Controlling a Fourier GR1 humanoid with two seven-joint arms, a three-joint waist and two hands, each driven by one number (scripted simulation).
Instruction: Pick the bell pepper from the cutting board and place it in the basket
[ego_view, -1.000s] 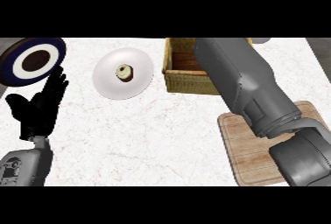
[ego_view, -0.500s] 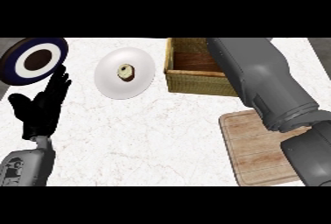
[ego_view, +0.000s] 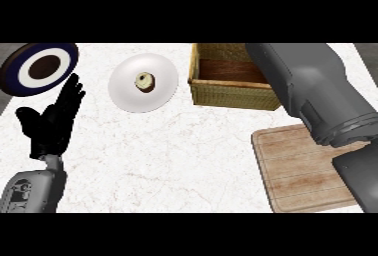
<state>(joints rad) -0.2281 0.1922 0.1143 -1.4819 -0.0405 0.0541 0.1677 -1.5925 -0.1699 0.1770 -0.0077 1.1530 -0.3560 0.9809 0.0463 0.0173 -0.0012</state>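
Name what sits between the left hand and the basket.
Head view: the white plate, carrying a small round item, lies between left hand and basket.

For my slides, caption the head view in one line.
Right forearm stretches over the basket, past the cutting board; left hand rests open.

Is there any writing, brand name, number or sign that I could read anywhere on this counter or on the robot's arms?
No text here can be read.
The basket, cutting board, white plate and dark plate bear no lettering.
The dark marks on the left forearm are too small to tell whether they are letters.
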